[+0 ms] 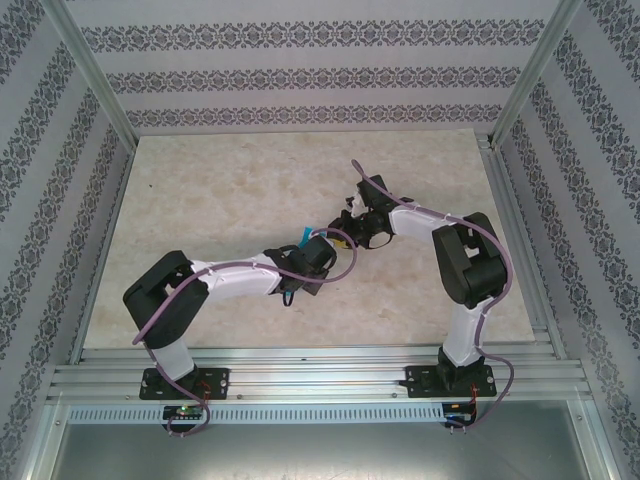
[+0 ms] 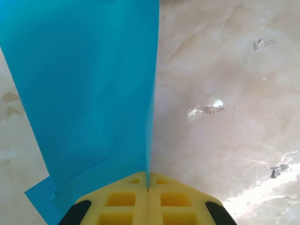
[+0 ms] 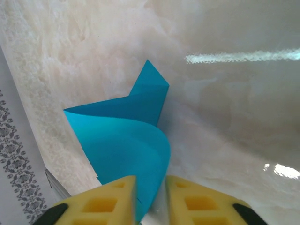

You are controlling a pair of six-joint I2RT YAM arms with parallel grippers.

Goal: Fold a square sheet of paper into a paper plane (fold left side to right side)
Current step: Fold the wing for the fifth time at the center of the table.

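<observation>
The cyan-blue square sheet of paper [image 2: 93, 93] is folded, with layered edges and a crease, and is held up off the table. My left gripper [image 2: 148, 174] is shut on its lower edge, the yellow pads pressed together with the paper between them. In the right wrist view the paper [image 3: 126, 140] curls upward, and one pointed corner sticks out. My right gripper [image 3: 151, 180] is open, the paper's edge standing in the gap beside the left pad. From above, a sliver of paper [image 1: 303, 237] shows between the left gripper [image 1: 315, 250] and the right gripper [image 1: 347, 228] at mid-table.
The marbled beige tabletop [image 1: 200, 200] stretches around both arms. Patterned walls [image 1: 300, 80] and aluminium posts [image 1: 90, 70] enclose it on three sides. A metal rail [image 1: 320, 375] carries the arm bases at the near edge.
</observation>
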